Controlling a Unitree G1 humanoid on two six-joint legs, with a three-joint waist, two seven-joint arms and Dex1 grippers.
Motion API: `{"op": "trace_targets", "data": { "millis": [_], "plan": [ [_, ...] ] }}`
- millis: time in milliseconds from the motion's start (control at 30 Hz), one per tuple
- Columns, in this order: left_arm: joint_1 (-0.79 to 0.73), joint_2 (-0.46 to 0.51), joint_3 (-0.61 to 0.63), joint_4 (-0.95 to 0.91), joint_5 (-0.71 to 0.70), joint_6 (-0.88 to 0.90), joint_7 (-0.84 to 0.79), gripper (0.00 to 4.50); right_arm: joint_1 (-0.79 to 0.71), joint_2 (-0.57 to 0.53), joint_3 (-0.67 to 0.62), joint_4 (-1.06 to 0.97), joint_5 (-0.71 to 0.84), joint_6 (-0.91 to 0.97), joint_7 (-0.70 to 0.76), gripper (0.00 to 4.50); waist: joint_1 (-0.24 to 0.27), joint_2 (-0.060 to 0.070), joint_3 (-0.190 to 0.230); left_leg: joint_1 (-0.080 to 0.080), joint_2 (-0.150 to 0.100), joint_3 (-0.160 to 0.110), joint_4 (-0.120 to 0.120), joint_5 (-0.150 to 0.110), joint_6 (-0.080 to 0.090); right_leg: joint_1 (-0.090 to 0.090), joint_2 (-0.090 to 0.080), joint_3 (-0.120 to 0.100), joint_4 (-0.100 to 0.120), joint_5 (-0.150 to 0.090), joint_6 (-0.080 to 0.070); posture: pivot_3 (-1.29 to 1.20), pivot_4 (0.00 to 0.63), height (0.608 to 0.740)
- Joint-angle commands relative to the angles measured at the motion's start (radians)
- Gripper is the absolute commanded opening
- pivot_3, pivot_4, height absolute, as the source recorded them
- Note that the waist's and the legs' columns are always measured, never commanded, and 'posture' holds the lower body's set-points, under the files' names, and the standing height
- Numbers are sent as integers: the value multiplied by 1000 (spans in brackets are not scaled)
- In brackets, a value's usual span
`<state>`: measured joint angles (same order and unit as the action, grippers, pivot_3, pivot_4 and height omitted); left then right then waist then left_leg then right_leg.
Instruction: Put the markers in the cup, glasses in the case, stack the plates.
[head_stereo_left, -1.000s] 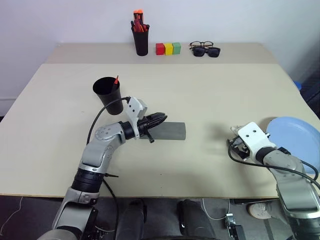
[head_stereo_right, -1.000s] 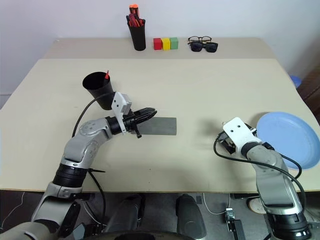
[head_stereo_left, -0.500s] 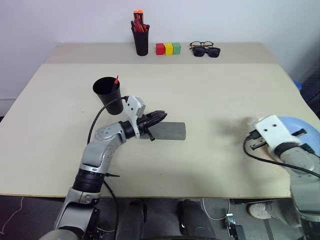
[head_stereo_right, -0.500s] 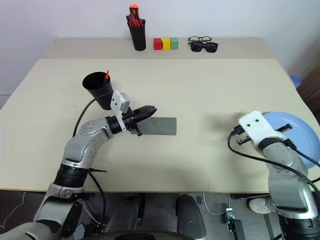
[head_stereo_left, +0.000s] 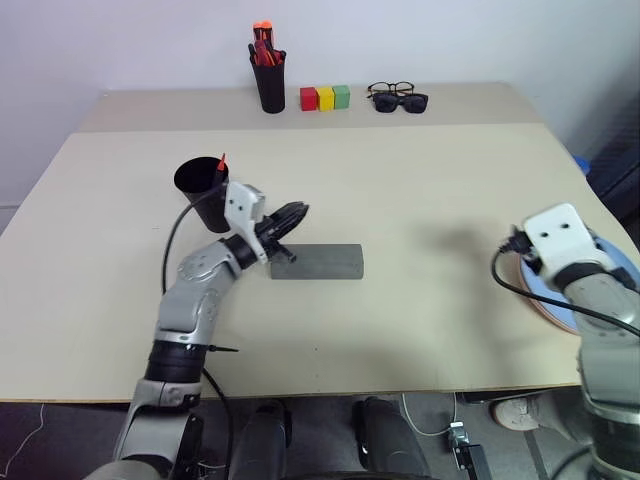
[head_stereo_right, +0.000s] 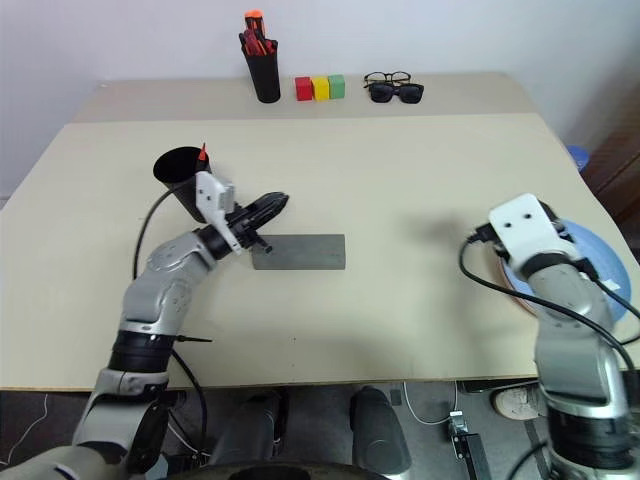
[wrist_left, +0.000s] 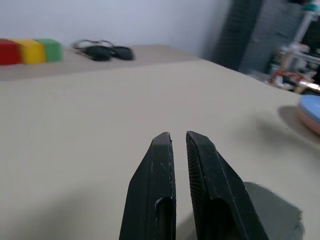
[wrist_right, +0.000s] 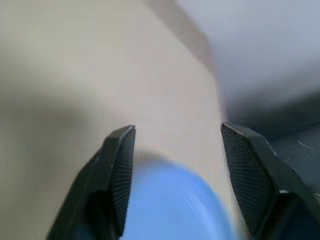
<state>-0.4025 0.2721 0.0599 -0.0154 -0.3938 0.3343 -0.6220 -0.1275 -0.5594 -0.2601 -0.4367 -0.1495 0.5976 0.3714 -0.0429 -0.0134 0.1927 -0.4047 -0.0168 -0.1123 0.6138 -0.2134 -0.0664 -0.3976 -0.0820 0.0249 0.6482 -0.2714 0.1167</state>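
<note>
The left claw (head_stereo_left: 292, 213) hovers with fingers pressed together, empty, at eleven o'clock of the closed grey case (head_stereo_left: 318, 262) near the tabletop (head_stereo_left: 420, 190) centre. The black cup (head_stereo_left: 201, 187), at ten o'clock of the case, shows a red marker tip (head_stereo_left: 221, 160). The right claw (wrist_right: 175, 150) is half open, empty, over the light blue plate (head_stereo_right: 600, 262), which sits on the pink plate (wrist_left: 311, 120) at the three o'clock edge.

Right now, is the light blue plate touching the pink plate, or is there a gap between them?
Touching. In the left wrist view the light blue plate lies directly on the pink plate, with no gap between them.
</note>
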Motion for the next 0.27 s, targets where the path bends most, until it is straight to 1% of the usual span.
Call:
{"op": "trace_targets", "data": {
  "millis": [33, 133, 200, 267],
  "plan": [
    [135, 87, 126, -126, 6, -10, 49, 421, -59, 61, -15, 33, 178, -54, 91, 2835, -3, 0, 0, 0, 0, 0, 0, 0, 0, 0, 0, 0, 0, 0, 0, 0, 150, 740],
    [282, 171, 181, -196, 72, -28, 90, 421, -100, 66, 28, 117, 258, -80, 182, 2835, 0, 0, 0, 0, 0, 0, 0, 0, 0, 0, 0, 0, 0, 0, 0, 0, 150, 740],
    [348, 190, 208, -239, 76, -27, 113, 421, -123, 54, 58, 177, 278, -101, 222, 2835, 8, 0, 0, 0, 0, 1, 0, 0, 0, 0, -1, 0, -1, 0, 0, 0, 150, 740],
    [407, 187, 239, -287, 75, -21, 145, 421, -164, 50, 93, 258, 286, -134, 259, 2835, 14, 0, 0, 0, -1, 0, 1, 0, 0, 1, -1, 0, -1, 0, 0, 0, 150, 740]
  ]
}}
